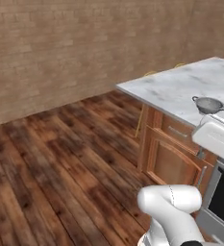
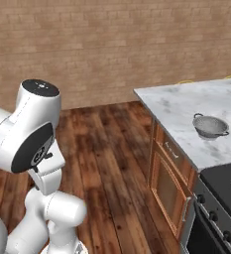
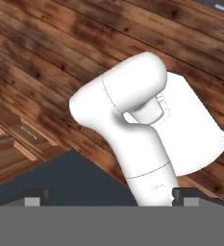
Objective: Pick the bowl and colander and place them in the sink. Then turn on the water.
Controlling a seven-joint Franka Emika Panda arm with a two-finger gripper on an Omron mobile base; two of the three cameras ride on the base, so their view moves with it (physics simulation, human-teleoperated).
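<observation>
**One colander on the marble, fingers spread wide over the floor**

One colander (image 2: 210, 126) is in sight: a small grey metal strainer with two loop handles, sitting upright on the white marble tabletop (image 2: 186, 106) near its front edge. In the left base view the same colander (image 1: 209, 104) stands just behind a white part of the arm.

The two fingers (image 3: 35, 196) show as dark tips at the bottom corners of the hand view, far apart, with nothing between them. Beyond the fingers lie the wooden floor (image 3: 46, 53) and, off to their left, a wooden cabinet front (image 3: 17, 139) with one drawer pull. The colander is well away from the fingers, up on the tabletop, untouched.

Under the tabletop stand wooden cabinets (image 2: 167, 173): one drawer with a metal pull and one panelled door below it can be counted. Just right of them is one black stovetop (image 2: 226, 186) with a ring mark and a row of dark knobs on its front. A brick wall (image 2: 112, 44) runs behind the plank floor. Two thin yellow curves peek over the far edge of the marble; what they are cannot be told.

No writing, label or brand can be read anywhere.
</observation>
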